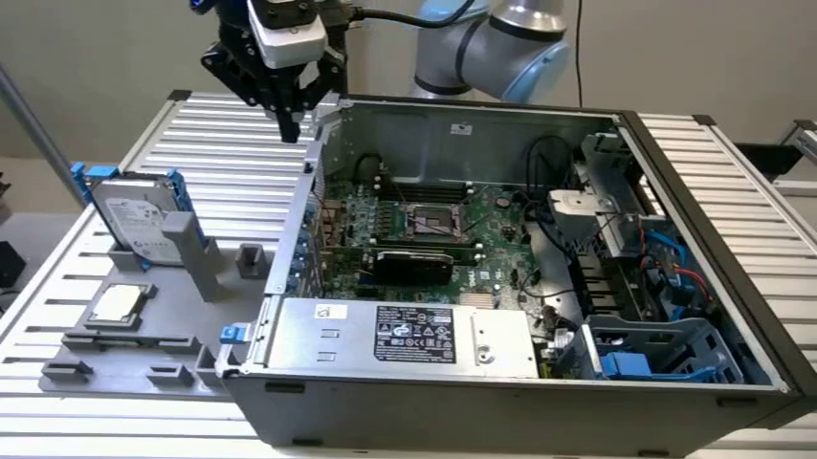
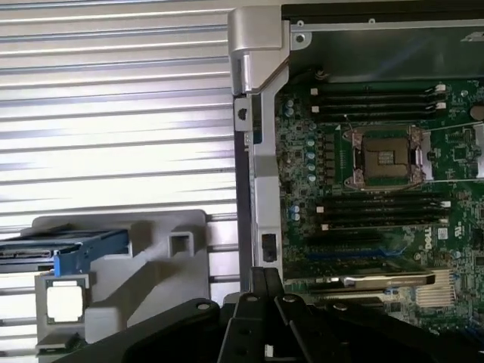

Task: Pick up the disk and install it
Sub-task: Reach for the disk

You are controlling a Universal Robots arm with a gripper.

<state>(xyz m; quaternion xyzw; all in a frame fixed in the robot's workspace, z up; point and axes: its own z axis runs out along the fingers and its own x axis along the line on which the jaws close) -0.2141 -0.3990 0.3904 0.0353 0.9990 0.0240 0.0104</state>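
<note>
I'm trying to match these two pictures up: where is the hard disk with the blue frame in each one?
Exterior view: the disk stands upright in the grey holder, at the exterior view's left, outside the computer case.
Wrist view: the disk shows edge-on, on the same holder.
Shared landmark: the small square chip, next to the disk.

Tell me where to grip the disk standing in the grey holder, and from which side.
Probably the free upper end of the disk, coming from above along its lean. It stands on edge with its lower end seated in the grey holder, leaving the top exposed; its thin body suits a pinch across the label face and back.
</note>
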